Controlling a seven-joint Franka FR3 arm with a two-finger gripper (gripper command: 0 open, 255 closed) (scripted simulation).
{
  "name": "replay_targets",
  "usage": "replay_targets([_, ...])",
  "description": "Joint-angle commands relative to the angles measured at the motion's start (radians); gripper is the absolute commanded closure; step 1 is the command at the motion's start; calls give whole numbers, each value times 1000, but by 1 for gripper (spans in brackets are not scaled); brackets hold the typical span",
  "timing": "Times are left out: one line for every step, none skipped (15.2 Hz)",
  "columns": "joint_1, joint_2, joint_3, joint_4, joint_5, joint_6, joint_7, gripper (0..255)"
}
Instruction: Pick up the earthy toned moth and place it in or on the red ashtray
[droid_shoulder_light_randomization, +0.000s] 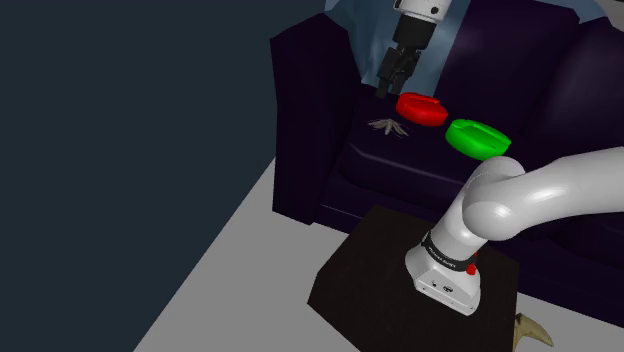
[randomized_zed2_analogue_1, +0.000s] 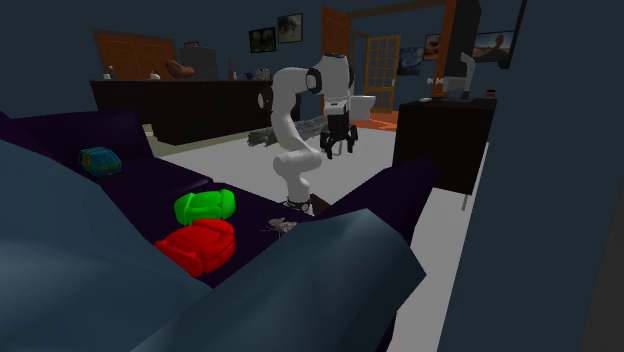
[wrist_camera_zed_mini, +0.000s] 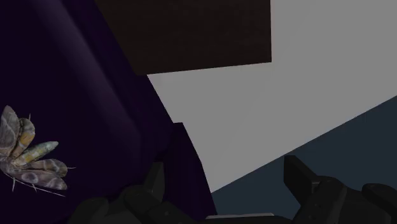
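Black gripper (wrist_camera_zed_mini: 229, 179), spread and empty, over dark purple sofa (droid_shoulder_light_randomization: 300, 120) seat with moth (droid_shoulder_light_randomization: 388, 127) beside red ashtray (droid_shoulder_light_randomization: 421, 108); grey floor (droid_shoulder_light_randomization: 240, 270) beyond.

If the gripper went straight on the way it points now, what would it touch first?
Probably the edge of the purple sofa, not the moth, which lies to one side of the open jaws. Depth is unclear: the gripper might pass it to the grey floor.

My wrist view's edge cuts off one side of the moth (wrist_camera_zed_mini: 28, 156); in the second exterior view a blue-grey cushion (randomized_zed2_analogue_1: 300, 290) hides part of the sofa seat (randomized_zed2_analogue_1: 145, 195).
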Motion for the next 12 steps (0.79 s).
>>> replay_targets([0, 0, 0, 0, 0, 0, 0, 0])
replay_targets([-8, -11, -19, -24, -14, 19, -24, 0])
replay_targets([-15, -21, -39, -46, -28, 38, -47, 0])
replay_targets([-23, -30, -59, -67, -42, 57, -71, 0])
replay_targets([-31, -37, -80, -88, -56, 77, -95, 0])
replay_targets([-40, -43, -101, -106, -71, 97, -118, 0])
replay_targets([-48, -47, -123, -124, -85, 118, -142, 0])
replay_targets([-57, -49, -145, -140, -99, 139, -166, 0])
replay_targets([-65, -50, -167, -156, -113, 160, -190, 0])
replay_targets([-74, -49, -190, -169, -127, 183, -215, 0])
replay_targets([-82, -46, -214, -182, -141, 205, -239, 0])
replay_targets([-90, -42, -238, -193, -154, 228, -264, 0])
